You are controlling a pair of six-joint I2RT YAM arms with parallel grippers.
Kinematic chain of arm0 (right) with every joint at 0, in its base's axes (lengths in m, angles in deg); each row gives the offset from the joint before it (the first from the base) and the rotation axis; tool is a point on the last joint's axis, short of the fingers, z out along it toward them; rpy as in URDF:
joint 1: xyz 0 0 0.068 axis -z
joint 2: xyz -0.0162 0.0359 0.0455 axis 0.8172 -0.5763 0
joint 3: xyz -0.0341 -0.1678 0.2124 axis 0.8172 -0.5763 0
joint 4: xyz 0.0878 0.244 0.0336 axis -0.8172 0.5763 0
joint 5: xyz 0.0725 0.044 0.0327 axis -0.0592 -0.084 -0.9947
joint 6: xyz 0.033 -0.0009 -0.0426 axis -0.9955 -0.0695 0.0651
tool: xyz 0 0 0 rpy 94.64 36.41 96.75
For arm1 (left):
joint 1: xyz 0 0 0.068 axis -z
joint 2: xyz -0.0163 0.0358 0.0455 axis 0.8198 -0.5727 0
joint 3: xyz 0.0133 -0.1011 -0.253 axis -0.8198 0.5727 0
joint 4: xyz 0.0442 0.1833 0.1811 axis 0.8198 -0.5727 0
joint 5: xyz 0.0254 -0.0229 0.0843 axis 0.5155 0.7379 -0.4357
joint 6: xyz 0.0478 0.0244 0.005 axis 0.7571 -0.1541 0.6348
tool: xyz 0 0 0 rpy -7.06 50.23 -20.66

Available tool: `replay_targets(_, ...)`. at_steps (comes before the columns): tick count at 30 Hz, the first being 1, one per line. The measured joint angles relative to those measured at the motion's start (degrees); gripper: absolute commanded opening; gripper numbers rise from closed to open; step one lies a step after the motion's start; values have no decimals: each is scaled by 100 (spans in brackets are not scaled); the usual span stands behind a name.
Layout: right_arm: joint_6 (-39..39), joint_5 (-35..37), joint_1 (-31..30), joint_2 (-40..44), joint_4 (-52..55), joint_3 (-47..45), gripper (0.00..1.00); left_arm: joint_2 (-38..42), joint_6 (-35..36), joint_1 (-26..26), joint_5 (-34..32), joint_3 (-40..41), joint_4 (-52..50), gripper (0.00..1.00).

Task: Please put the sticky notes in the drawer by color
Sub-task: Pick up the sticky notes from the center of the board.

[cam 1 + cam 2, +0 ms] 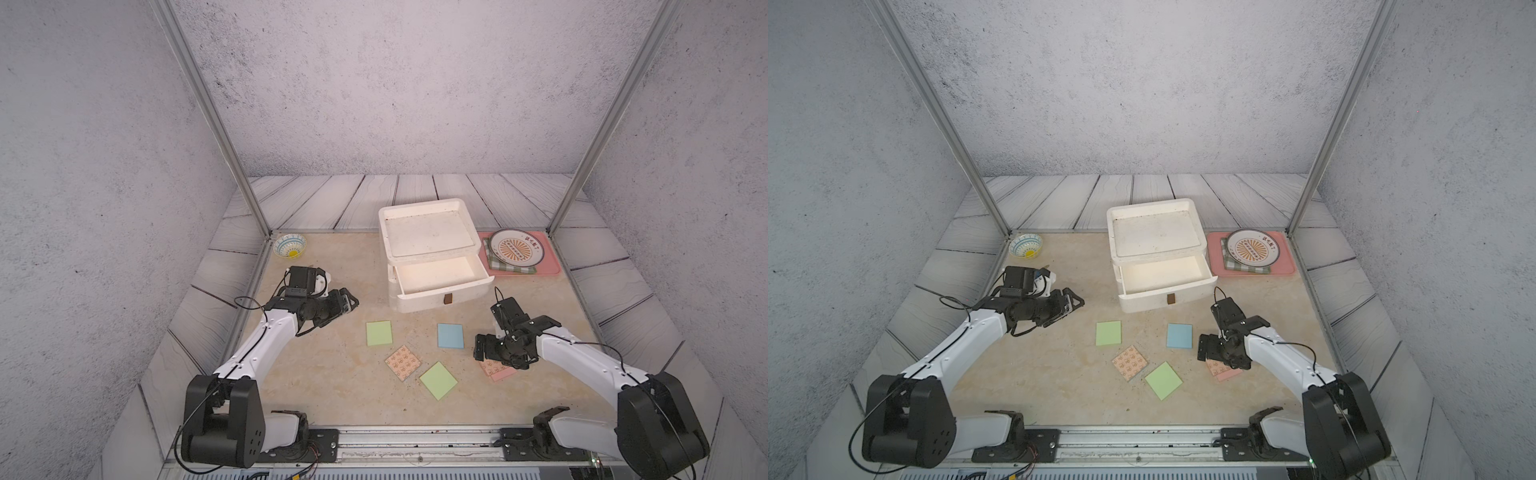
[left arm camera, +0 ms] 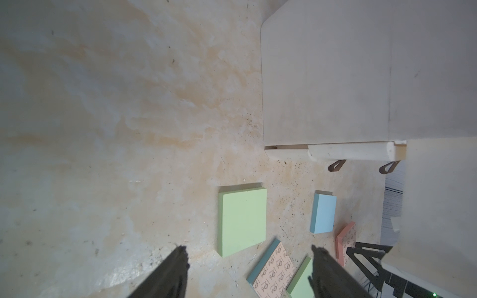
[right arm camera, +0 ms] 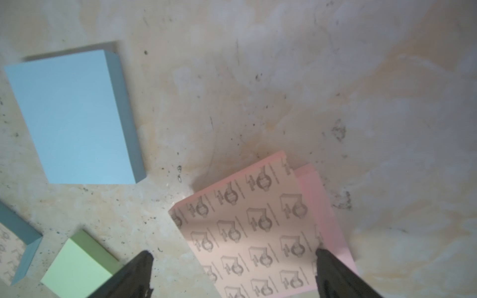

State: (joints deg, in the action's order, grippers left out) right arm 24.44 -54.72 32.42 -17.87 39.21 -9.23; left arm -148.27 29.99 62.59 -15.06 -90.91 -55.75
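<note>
- Now: right claw, jaws apart, empty, hangs over peach pad, stacked askew on pink pad, near bench's right edge.
- Farther off: left claw, also apart.
- Open drawer at back edge, centre.

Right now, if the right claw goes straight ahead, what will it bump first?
Probably the printed peach pad, lying on a plain pink pad; the open right claw points at it.

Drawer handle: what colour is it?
The handle is dark brown, clearest in a top view.
</note>
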Motion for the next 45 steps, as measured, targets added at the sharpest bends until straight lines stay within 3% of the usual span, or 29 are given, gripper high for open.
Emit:
replay_targets(7, -96, 634, -133, -361, 275, 284, 99, -24, -4, 90, 68, 0, 39, 78)
replay_targets(25, 17, 981, -664, -1231, 348, 525, 99, -28, -26, 96, 201, 0, 83, 78)
replay_targets(36, -35, 1215, -800, -1082, 538, 660, 69, -168, -94, 238, 256, 24, 269, 79)
replay_targets(45, -48, 1176, -809, -723, 520, 621, 67, -343, -151, 450, 251, 26, 323, 78)
